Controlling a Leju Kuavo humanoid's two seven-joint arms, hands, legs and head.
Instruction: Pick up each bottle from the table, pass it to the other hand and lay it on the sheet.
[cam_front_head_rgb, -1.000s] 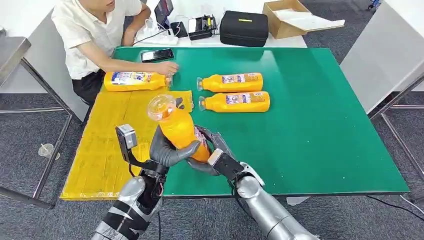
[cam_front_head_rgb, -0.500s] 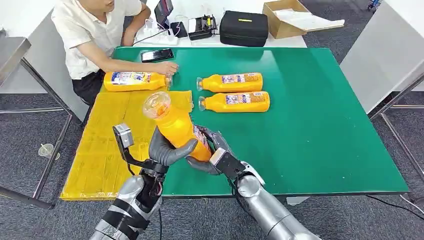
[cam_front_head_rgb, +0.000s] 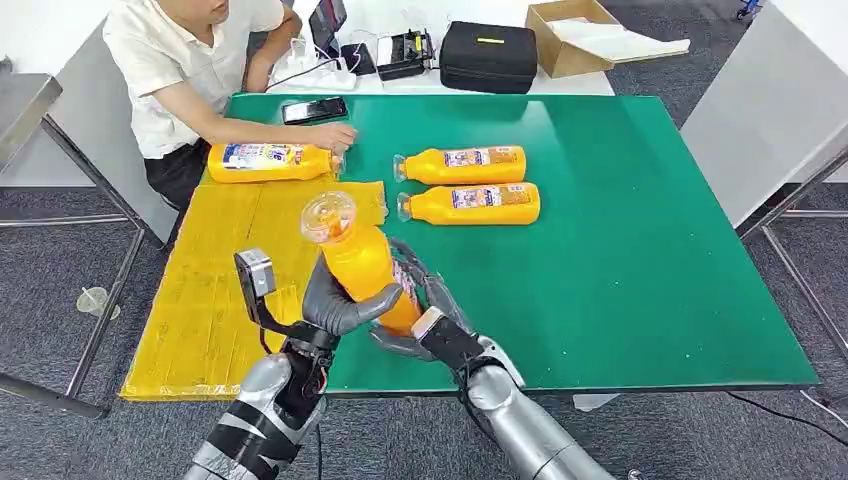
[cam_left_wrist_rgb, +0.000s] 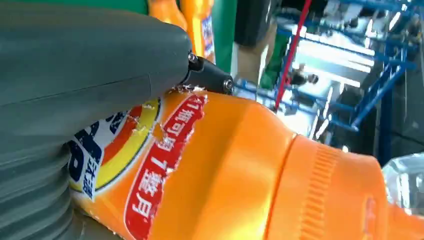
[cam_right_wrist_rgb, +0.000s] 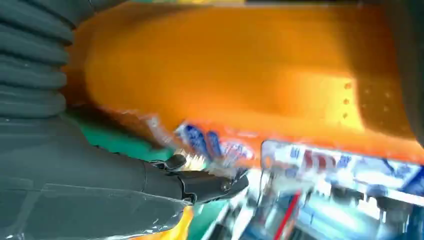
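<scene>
We held the bottle (cam_front_head_rgb: 362, 262) tilted above the table's (cam_front_head_rgb: 640, 250) near edge, cap toward eleven o'clock, our left hand (cam_front_head_rgb: 335, 303) wrapped around it and our right hand (cam_front_head_rgb: 425, 300) cupping its far side. If the right fingers let go too early, we judged it could slip and miss the sheet (cam_front_head_rgb: 215, 290) at nine o'clock.

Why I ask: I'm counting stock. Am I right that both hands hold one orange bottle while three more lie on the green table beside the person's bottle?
Not quite: two bottles lie on the green table, not three. The head view shows them. Both hands do hold the raised bottle.
</scene>
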